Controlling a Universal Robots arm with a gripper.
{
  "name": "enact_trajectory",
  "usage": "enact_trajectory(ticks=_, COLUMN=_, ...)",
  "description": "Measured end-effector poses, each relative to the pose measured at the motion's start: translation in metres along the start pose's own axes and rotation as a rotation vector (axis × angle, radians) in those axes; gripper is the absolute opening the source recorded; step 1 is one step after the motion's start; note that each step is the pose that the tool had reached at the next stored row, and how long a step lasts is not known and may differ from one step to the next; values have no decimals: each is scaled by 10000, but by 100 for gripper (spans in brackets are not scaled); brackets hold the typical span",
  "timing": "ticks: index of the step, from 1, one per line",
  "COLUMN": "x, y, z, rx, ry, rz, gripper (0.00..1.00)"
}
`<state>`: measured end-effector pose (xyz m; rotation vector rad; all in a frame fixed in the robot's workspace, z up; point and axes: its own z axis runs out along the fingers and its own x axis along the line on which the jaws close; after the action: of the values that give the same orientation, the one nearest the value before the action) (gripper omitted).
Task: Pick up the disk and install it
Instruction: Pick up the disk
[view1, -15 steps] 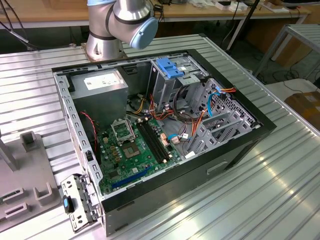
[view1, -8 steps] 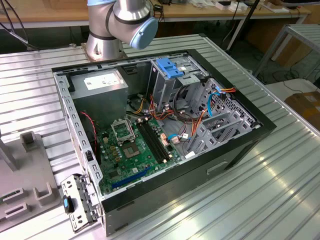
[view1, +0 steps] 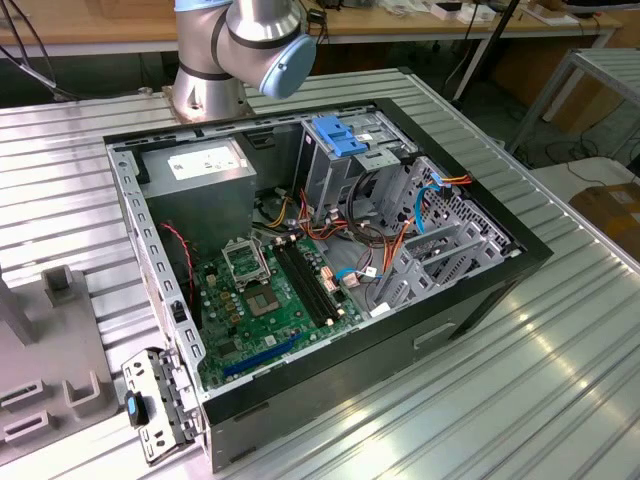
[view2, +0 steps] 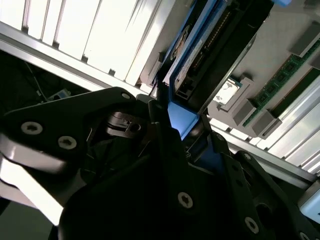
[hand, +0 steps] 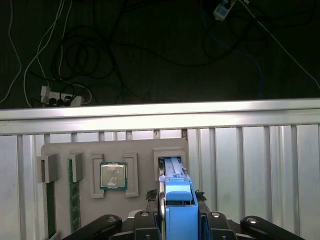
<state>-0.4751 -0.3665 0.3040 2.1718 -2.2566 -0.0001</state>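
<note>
1. Starting at the exterior view's left, we see a grey tray (view1: 45, 360) lying on the ribbed metal table (view1: 560, 370), just beside the open computer case (view1: 350, 390).
2. Inside the case, a grey power box (view1: 195, 165) sits toward the exterior view's left with the green board (view1: 270, 300) nearer the camera. A metal cage with a blue latch (view1: 345, 138) stands further to the exterior view's right.
3. In the first wrist view, we find the tray (hand: 145, 150) carrying a memory stick (hand: 74, 200), a processor chip (hand: 113, 176) and the disk (hand: 178, 212). The disk stands on edge with its far end in a slot of the tray.
4. The gripper (hand: 178, 196) straddles the disk, its fingers (hand: 150, 197) pressed against both sides of the blue frame and clamped on it.
5. In the second wrist view, the disk (view2: 200, 55) runs away from the gripper (view2: 182, 127), its blue end held between the fingers.
</note>
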Motion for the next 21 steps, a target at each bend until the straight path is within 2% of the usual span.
enact_trajectory(ticks=20, x=-1, y=0, z=1, rx=1, ry=0, rz=-95, gripper=37)
enact_trajectory(ticks=21, x=-1, y=0, z=1, rx=2, ry=2, rz=-212, gripper=37)
